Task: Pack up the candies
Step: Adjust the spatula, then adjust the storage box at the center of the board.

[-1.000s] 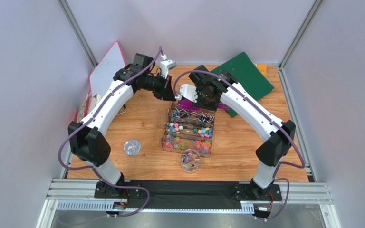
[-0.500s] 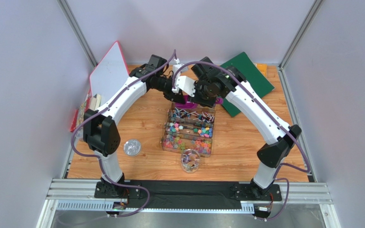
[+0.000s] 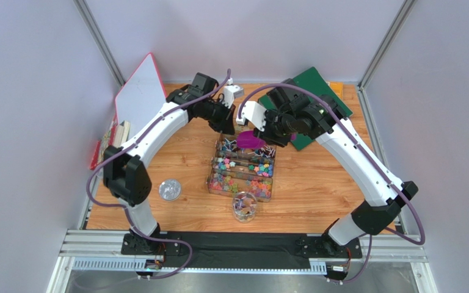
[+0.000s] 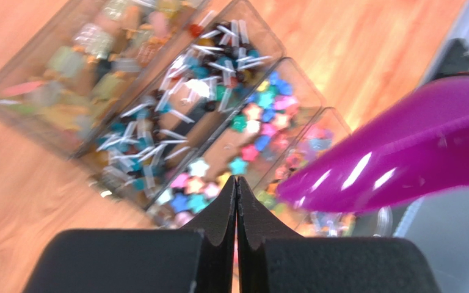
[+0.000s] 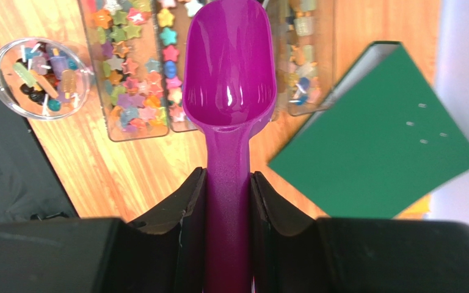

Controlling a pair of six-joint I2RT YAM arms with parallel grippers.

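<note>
Some candies (image 5: 127,79) sit hidden behind the purple scoop (image 5: 229,67).

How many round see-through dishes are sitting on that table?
2. One clear cup, with a few candies inside, stands just in front of the divided candy box; a flatter clear dish lies to its left. None seems hidden.

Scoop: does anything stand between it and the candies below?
Nothing visible. The right claw holds the empty scoop above the candies in the box, no lid seen; the shut left claw sits beside it, not underneath.
</note>
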